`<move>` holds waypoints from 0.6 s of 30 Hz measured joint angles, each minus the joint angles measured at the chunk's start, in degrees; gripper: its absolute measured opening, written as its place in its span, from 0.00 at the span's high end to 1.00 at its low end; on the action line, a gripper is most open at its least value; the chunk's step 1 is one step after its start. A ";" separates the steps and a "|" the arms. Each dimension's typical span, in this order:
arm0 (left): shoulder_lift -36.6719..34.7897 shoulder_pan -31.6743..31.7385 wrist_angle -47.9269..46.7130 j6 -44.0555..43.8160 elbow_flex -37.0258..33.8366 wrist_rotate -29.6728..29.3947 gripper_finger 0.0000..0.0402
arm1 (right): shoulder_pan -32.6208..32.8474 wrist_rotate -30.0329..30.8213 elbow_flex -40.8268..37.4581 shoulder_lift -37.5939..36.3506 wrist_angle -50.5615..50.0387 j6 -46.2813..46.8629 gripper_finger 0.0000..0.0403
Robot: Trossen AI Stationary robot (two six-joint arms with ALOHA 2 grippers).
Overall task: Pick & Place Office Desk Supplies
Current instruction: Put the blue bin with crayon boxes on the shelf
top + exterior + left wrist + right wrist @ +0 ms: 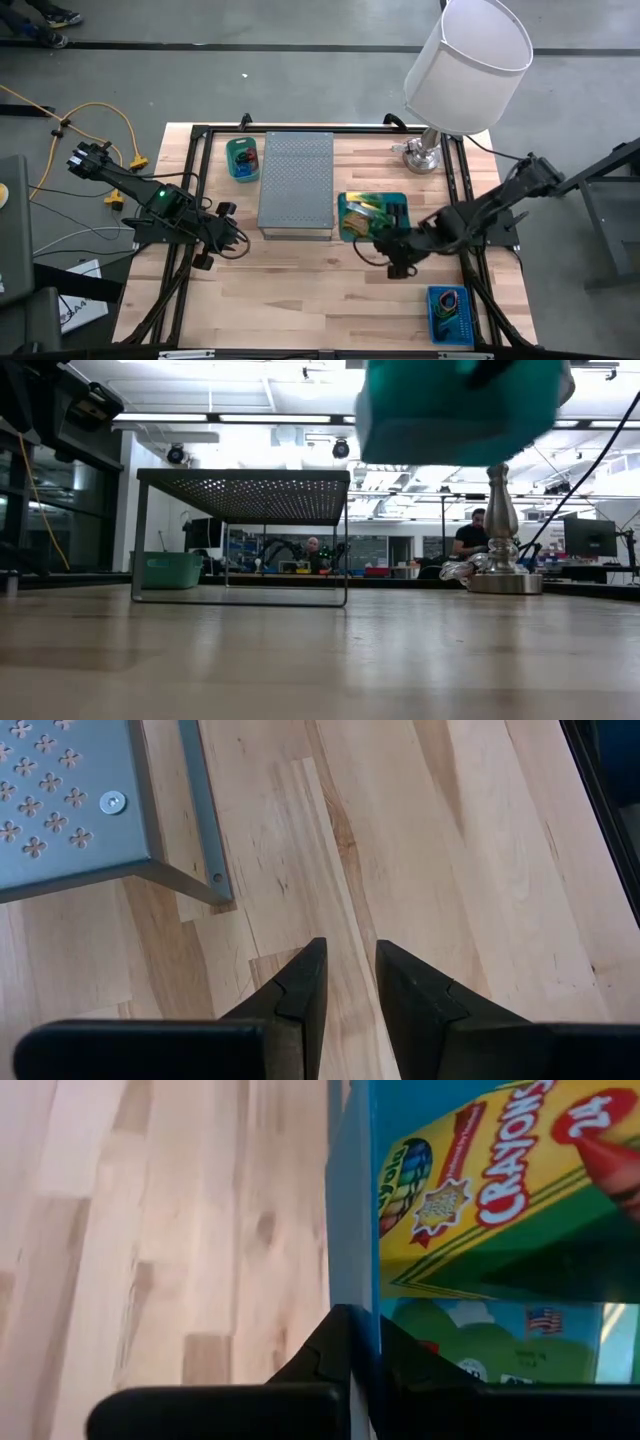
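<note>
Three bins [373,216]; one grey box [296,184]; one lamp [466,65].

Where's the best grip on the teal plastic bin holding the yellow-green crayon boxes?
Grip the teal plastic bin by its thin upright side wall, from above, one finger inside, one outside; crayon boxes fill the middle. The right gripper is shut on that wall; the left gripper waits open at the table's left.

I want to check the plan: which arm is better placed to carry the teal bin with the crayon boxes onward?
The right: right gripper already pinches the teal bin's wall and holds it lifted. Left gripper hangs empty beside the grey box.
</note>
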 joint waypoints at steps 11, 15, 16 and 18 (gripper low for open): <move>0.01 -0.02 0.00 -0.01 0.01 0.00 0.79 | -15.21 -10.77 5.24 2.87 8.13 -12.95 0.99; 0.01 -0.01 -0.01 -0.01 0.01 0.00 0.79 | -18.07 -12.40 6.31 4.35 8.94 -16.16 0.99; 0.01 0.00 0.00 -0.01 0.01 0.00 0.79 | -18.33 -12.71 6.46 5.16 10.17 -16.85 0.99; 0.01 -0.02 0.00 0.01 0.01 0.00 0.79 | -18.50 -12.38 6.59 5.75 11.64 -17.53 0.99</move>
